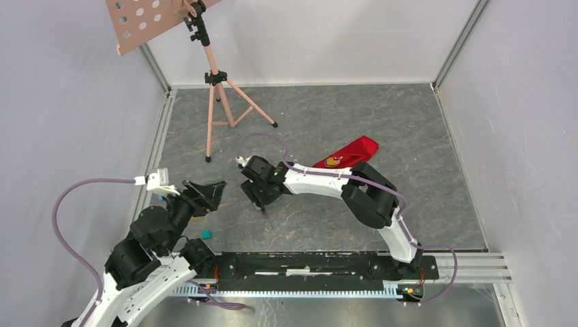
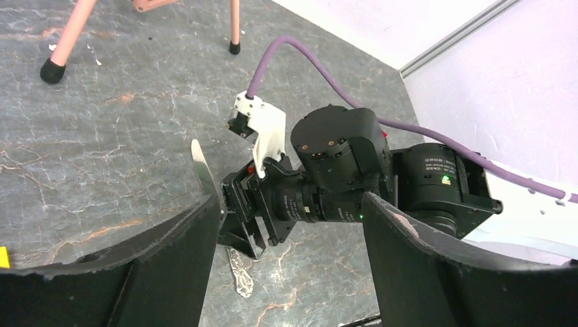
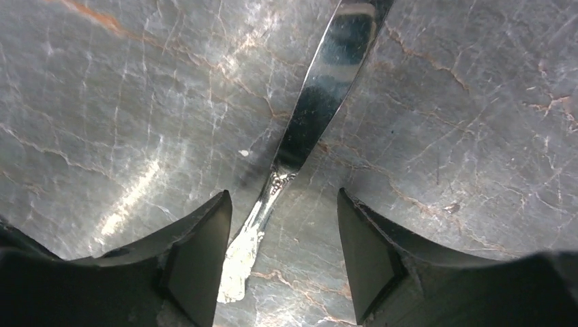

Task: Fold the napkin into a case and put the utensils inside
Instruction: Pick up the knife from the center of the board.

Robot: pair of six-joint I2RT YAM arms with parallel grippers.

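Right wrist: right pincer (image 3: pixel 283 225) open astride knife (image 3: pixel 320 88), ungripped | left pincer (image 2: pixel 290 204) open, empty | right arm (image 1: pixel 320 182) partly covers napkin (image 1: pixel 354 148)

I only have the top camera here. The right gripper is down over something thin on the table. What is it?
Observer: A silver knife. The right wrist view shows its ornate handle between the right gripper fingers.
Operator: Gripped?
Observer: No. The jaws stand open on either side, and the knife lies flat on the table.
Operator: And the other arm, holding anything?
Observer: No. In the left wrist view the left gripper is open and empty, facing the right one.
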